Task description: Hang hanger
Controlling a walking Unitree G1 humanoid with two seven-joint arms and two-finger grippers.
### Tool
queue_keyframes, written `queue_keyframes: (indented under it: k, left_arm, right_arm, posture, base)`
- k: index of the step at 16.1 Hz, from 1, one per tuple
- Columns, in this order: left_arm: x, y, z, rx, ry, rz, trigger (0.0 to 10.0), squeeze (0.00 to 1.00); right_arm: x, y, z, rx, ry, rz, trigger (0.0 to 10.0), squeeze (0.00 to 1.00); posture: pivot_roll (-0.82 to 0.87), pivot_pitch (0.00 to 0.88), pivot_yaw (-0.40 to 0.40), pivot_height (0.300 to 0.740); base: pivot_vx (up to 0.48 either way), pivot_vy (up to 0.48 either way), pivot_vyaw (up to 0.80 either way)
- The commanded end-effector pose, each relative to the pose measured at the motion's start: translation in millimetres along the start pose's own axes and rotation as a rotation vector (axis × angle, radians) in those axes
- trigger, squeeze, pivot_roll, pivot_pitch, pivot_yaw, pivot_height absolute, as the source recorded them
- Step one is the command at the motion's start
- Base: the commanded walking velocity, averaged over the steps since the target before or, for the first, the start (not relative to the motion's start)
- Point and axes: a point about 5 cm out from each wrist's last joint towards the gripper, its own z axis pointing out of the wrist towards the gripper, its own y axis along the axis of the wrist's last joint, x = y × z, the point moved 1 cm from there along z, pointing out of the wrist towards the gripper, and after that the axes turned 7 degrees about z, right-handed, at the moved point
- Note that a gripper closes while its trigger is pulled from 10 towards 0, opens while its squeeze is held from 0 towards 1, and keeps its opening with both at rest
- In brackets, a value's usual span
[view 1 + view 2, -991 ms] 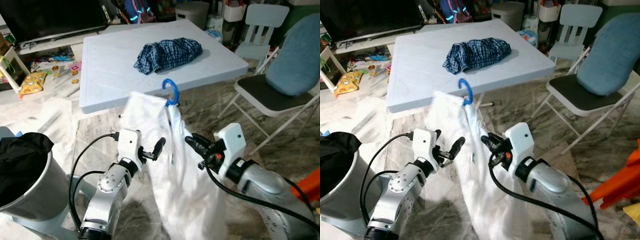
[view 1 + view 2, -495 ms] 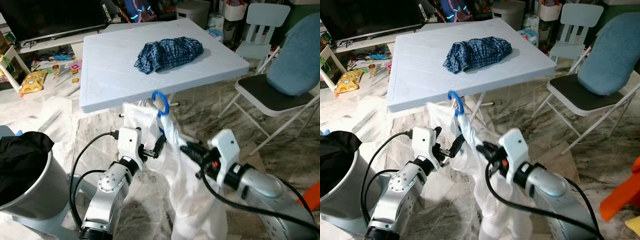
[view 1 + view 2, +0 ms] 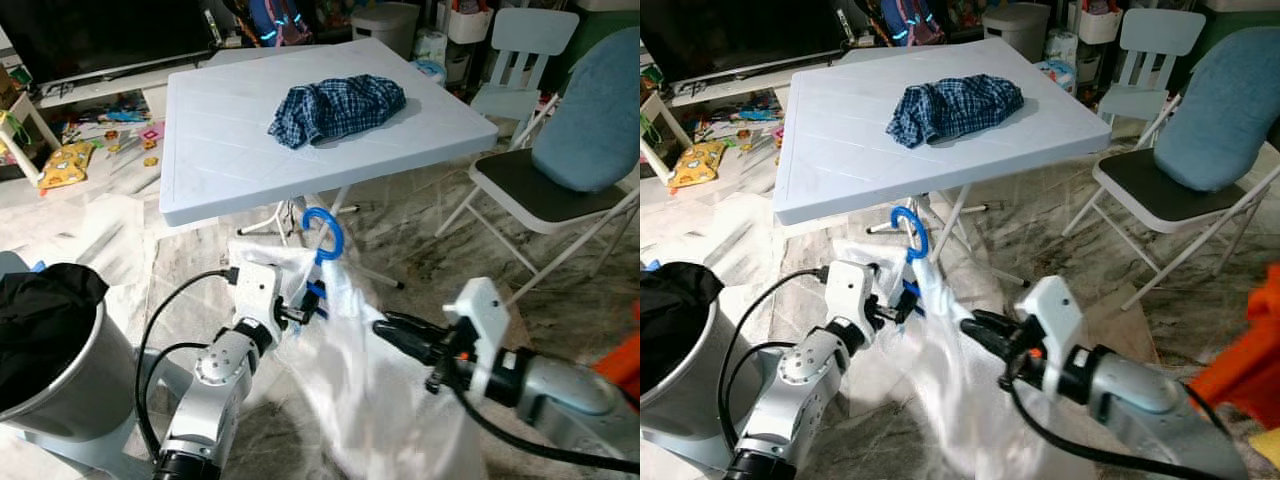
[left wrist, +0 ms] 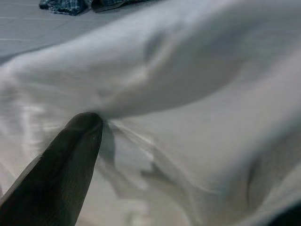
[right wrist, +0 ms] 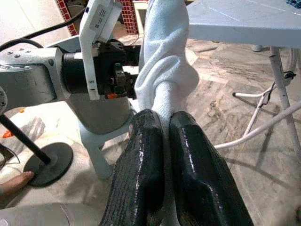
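Nothing is hung yet. At frame centre the blue hanger with its white garment sits below the surface. The right hand is clenched on cloth; whether the left hand grips I cannot tell.

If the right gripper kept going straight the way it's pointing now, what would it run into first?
Probably the left gripper. The right gripper, shut on the white garment, points along the bunched cloth toward the left arm's wrist; the right wrist view shows that wrist just beyond the cloth. Depth is unclear.
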Motion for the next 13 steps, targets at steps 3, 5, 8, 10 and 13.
queue_keyframes:
  k: [3,5,8,10,13]
  left_arm:
    - [22.5,-0.8,-2.4,0.011,0.099,0.075,0.0,0.0]
    - [36.4,-0.9,-5.7,0.019,0.163,0.103,0.0,0.0]
    - [61.4,1.1,-14.3,0.019,0.305,0.121,0.0,0.0]
    - [62.0,4.1,-14.6,0.006,0.31,0.119,0.0,0.0]
    - [63.5,3.6,-14.8,0.013,0.318,0.125,0.0,0.0]
  right_arm:
    - [3.6,9.0,-6.8,0.001,0.048,-0.063,10.0,0.0]
    - [-0.2,4.5,-8.4,0.034,0.033,-0.104,10.0,0.0]
    - [-22.6,-5.3,-16.0,0.122,-0.06,-0.205,10.0,0.0]
    - [-35.0,-9.9,-21.8,0.17,-0.104,-0.254,10.0,0.0]
    - [-48.7,-11.8,-32.6,0.199,-0.131,-0.275,10.0,0.0]
  posture:
    - [-0.2,0.047,0.083,0.74]
    - [-0.2,0.047,0.081,0.74]
    - [-0.2,0.048,0.077,0.74]
    - [-0.2,0.048,0.075,0.74]
    - [-0.19,0.046,0.075,0.74]
  base:
    - [0.0,0.0,0.0]
    - [0.0,0.0,0.0]
    - [0.0,0.0,0.0]
    - [0.0,0.0,0.0]
    - [0.0,0.0,0.0]
